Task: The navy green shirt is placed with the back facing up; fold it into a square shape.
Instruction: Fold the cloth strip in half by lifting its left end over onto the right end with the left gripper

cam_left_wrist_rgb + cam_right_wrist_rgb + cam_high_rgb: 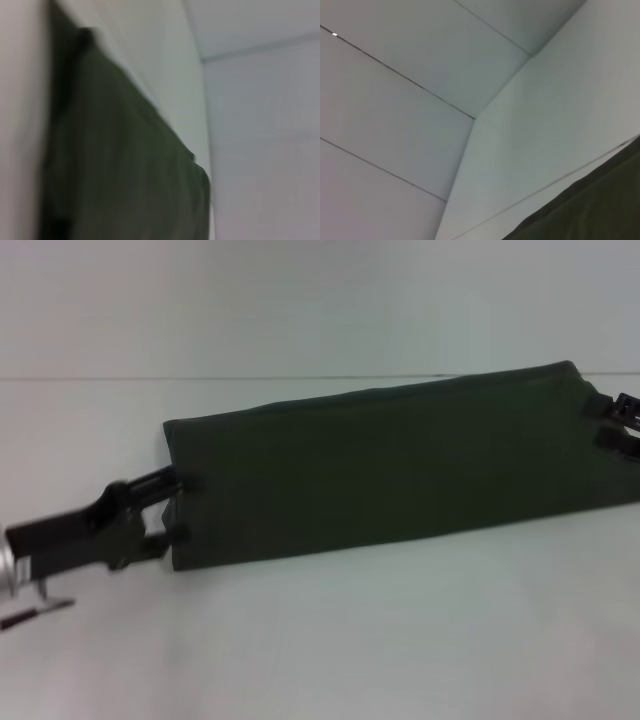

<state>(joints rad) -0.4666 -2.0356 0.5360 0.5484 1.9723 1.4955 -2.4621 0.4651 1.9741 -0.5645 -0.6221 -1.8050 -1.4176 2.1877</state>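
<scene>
- The left gripper sat nearest, at the left short end of the navy green shirt, its two fingers spread apart along that edge with their tips touching or just over the cloth; whether any fabric was actually pinched between them could not be told.
- The shirt lay flat on the white table as a long narrow band, already folded in along its length, running from lower left up toward the far right, with no lettering showing.
- The main risk, as I judged it, was an uneven lift: if the left fingers caught only the top layer, the lower layers would stay behind and the band would open out or skew instead of folding over in one piece.
- A second risk was drag: pulling one end across the smooth table could slide the whole band and wrinkle it, spoiling a square result.
- The right gripper was at the far right end of the shirt, mostly cut off by the frame edge; its grip could not be told either.
- Nothing else lay on the table near the shirt, and beyond it rose only a plain white wall, so nothing blocked a fold end to end.
</scene>
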